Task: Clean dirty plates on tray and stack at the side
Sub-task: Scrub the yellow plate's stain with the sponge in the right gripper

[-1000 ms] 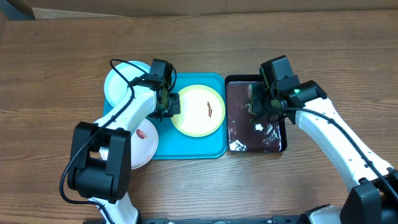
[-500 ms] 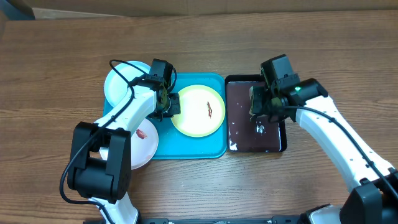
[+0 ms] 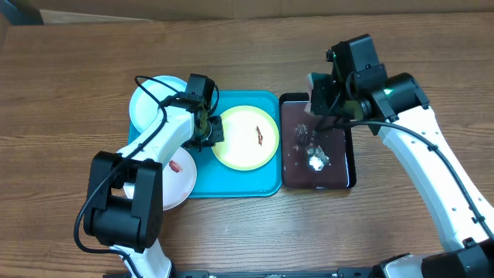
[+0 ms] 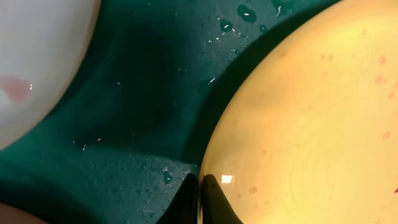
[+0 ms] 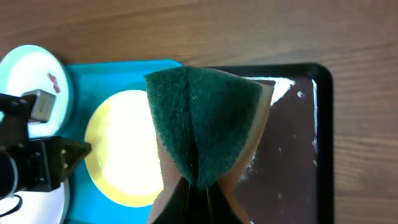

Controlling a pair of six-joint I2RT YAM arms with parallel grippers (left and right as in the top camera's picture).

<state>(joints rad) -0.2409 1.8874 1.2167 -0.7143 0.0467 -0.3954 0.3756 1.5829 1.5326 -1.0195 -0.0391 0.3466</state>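
Here your left hand (image 3: 208, 130) is pinched together on the left rim of the yellow-green-rimmed plate (image 3: 245, 137), which lies red-smeared in the turquoise tray (image 3: 231, 188). The pale blue plate (image 3: 150, 104) and the white plate (image 3: 179, 179) overhang the tray's left edge onto the tabletop (image 3: 77, 77), partly under your left arm. Your right hand (image 5: 198, 193) is clamped on a folded green sponge (image 5: 205, 118) above the wet black tray (image 3: 340, 166) just beside.

Brown wood-grain counter (image 3: 77, 62): carries the turquoise tray (image 3: 231, 185) and, just beside its right edge, a glossy black tray (image 3: 336, 177).
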